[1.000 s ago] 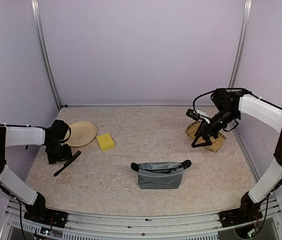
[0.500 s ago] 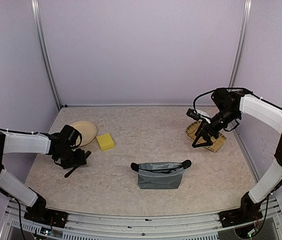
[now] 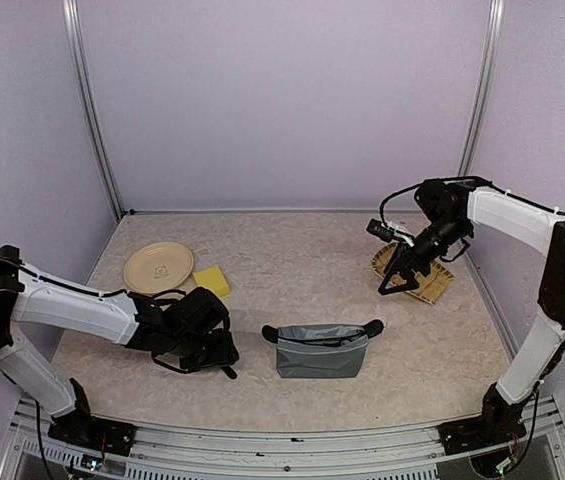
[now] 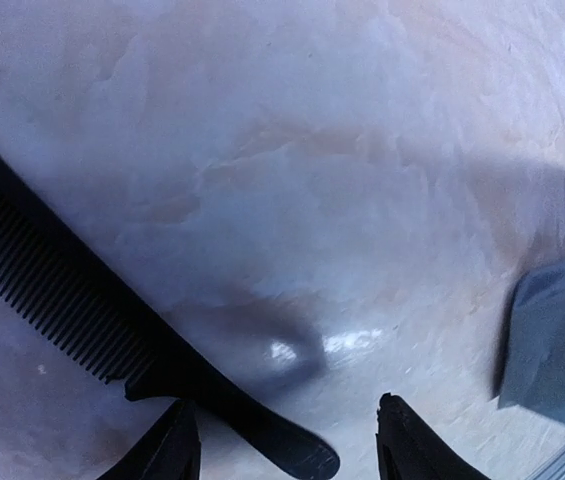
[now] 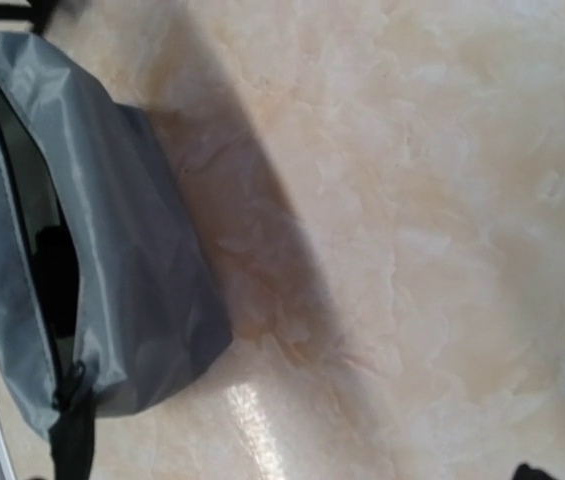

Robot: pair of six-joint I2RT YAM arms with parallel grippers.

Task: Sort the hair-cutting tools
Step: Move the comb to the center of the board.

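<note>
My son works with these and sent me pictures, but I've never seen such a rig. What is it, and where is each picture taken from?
These are two robot arms bolted at the near edge of a table, each ending in a two-finger pincer. The wide picture comes from a fixed camera above and behind them. The close-ups come from cameras on the wrists. On the table lie a beige plate, a yellow block, a grey pouch and a woven tray. The left pincer is low beside the pouch. Its close-up shows a black comb with its handle end between the fingers; I cannot tell if it is gripped. The right pincer hangs at the tray, and its close-up looks into the open pouch.
</note>
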